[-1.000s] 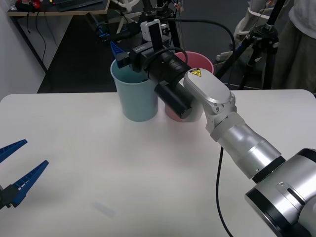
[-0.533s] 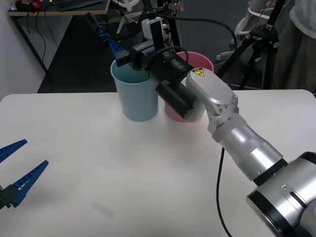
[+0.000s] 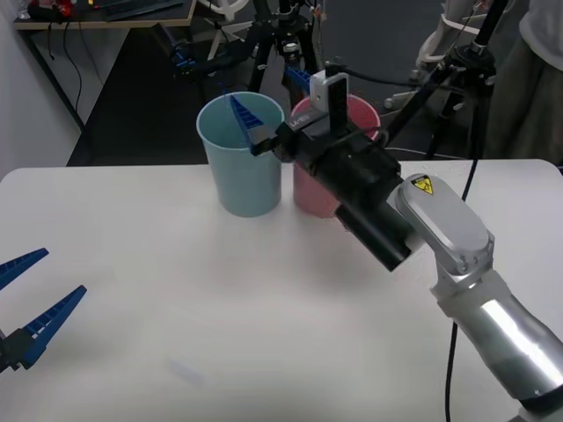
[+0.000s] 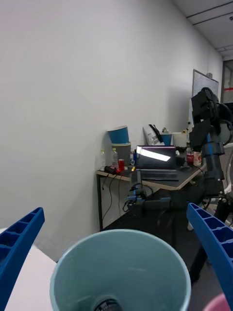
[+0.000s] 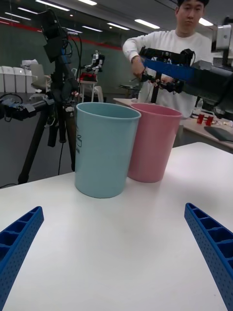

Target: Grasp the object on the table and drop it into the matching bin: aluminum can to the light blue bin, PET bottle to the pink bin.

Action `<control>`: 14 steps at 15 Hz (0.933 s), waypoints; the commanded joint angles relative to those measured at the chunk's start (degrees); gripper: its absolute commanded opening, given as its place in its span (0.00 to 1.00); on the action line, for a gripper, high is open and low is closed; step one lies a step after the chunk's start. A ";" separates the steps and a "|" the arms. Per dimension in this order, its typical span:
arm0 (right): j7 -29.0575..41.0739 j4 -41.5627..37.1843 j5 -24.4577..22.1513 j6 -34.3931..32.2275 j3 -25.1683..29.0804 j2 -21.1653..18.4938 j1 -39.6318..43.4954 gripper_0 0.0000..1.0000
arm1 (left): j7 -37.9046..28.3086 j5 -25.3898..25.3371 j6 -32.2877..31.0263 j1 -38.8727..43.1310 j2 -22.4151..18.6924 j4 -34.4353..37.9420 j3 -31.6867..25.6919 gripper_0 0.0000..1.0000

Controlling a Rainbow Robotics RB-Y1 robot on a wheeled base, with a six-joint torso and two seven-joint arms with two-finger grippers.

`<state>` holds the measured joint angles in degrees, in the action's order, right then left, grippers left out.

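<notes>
1. Above the rim of the light blue bin (image 3: pixel 241 158), my right gripper (image 3: pixel 264 110) hangs with its blue fingers spread wide and nothing between them.
2. Straight below that gap, at the bottom of the light blue bin (image 4: pixel 120 272), I can see a dark, printed part of the aluminum can (image 4: pixel 108 305); it looks to be standing upright, and I judge the drop made into the right bin.
3. The pink bin (image 3: pixel 327 158) stands just beside the blue one, on my right arm's side.
4. My left gripper (image 3: pixel 25 303) is well apart, well above the near left of the table (image 3: pixel 176 290), fingers wide and empty.
5. My right arm is much the nearer, so pulling back up and clear of the rim falls to it.
</notes>
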<state>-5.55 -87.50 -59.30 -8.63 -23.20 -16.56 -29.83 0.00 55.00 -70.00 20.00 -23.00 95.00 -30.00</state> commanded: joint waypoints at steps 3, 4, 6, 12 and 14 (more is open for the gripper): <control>-0.60 -5.93 2.70 -9.03 4.04 -6.03 9.26 1.00 | 0.00 0.00 0.00 0.00 0.00 0.00 0.00 1.00; -0.87 -5.93 2.70 -12.20 5.88 -6.73 10.93 1.00 | 0.00 0.00 0.00 0.00 0.00 0.00 0.00 1.00; -1.48 -5.93 2.70 -17.82 9.40 -7.96 14.18 1.00 | 0.00 0.00 0.00 0.00 0.00 0.00 0.00 1.00; -4.65 -5.93 0.33 -31.09 20.65 -10.16 25.43 1.00 | 0.00 0.00 0.00 0.00 0.00 0.00 0.00 1.00; -5.35 -5.93 -0.73 -34.43 24.87 -10.16 29.39 1.00 | 0.00 0.00 0.00 0.00 0.00 0.00 0.00 1.00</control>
<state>-10.67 -93.44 -59.84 -41.95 0.25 -26.72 -1.79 0.00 55.00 -70.00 20.00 -23.00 95.00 -30.00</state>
